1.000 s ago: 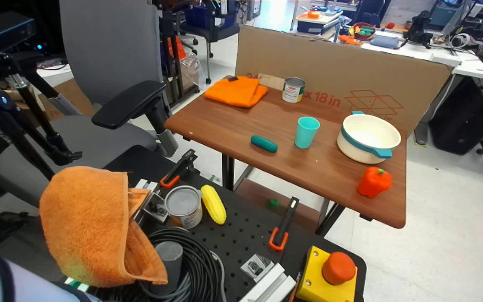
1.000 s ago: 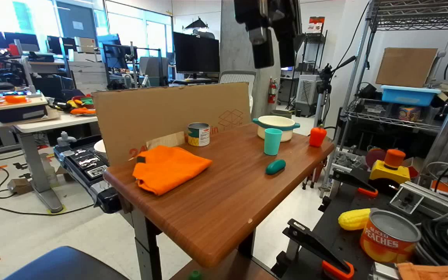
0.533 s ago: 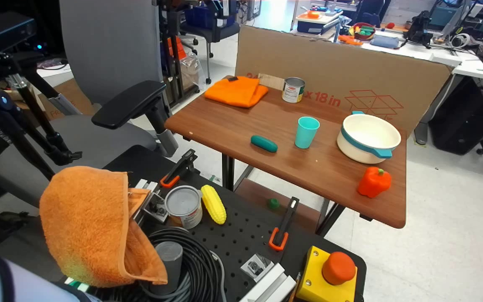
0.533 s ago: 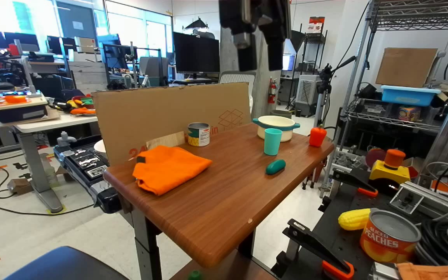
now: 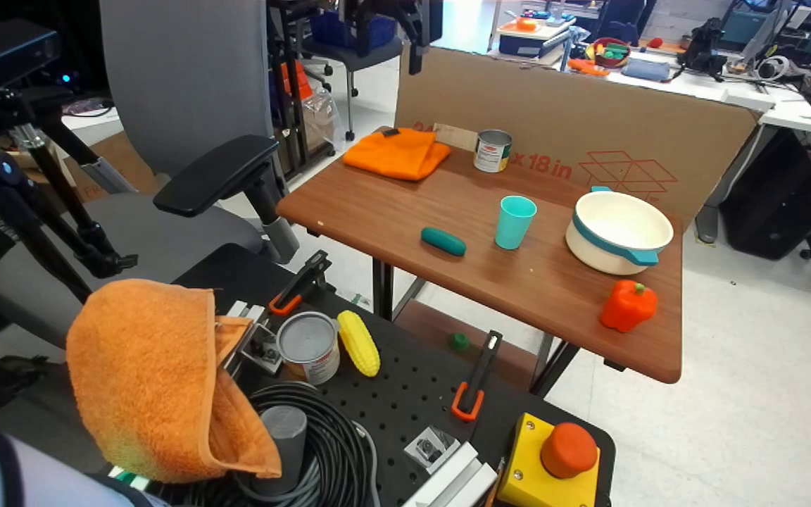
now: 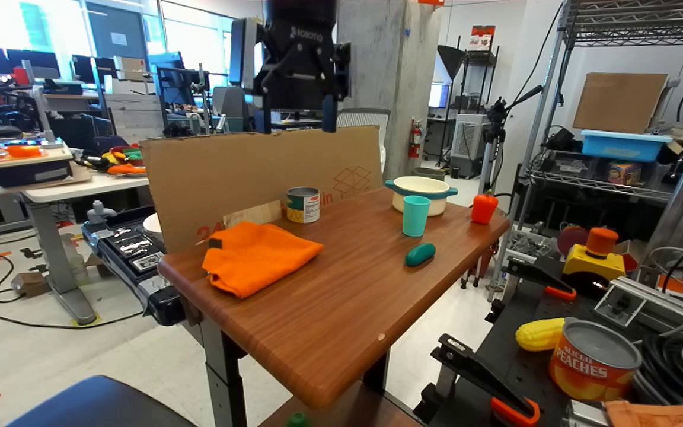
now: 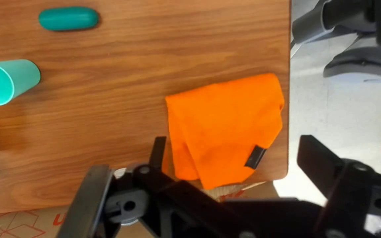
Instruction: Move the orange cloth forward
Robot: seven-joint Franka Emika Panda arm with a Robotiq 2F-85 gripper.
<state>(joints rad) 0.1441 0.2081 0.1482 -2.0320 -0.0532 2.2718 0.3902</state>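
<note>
The bright orange cloth (image 5: 398, 153) lies folded on a brown wooden table (image 5: 356, 208), near one corner by the cardboard wall. It shows in full in an exterior view (image 6: 258, 258) and in the wrist view (image 7: 223, 125), with a small black tag on one edge. My gripper (image 6: 297, 124) is open and empty, in the air well above the table. It also shows at the top of an exterior view (image 5: 389, 56). In the wrist view the fingers of my gripper (image 7: 232, 145) are spread wide, one on each side of the cloth, and do not touch it.
A can (image 5: 493, 151) stands close beside the cloth, before the cardboard wall (image 6: 258, 169). A green cucumber (image 5: 443, 241), teal cup (image 5: 515, 222), white pot (image 5: 610, 243) and orange pepper (image 5: 629, 305) stand farther along the table. A second orange towel (image 5: 145, 380) hangs at the black cart.
My gripper has moved left and lower in an exterior view and turned, so both fingers now show apart. The cloth and the other table objects have not moved.
</note>
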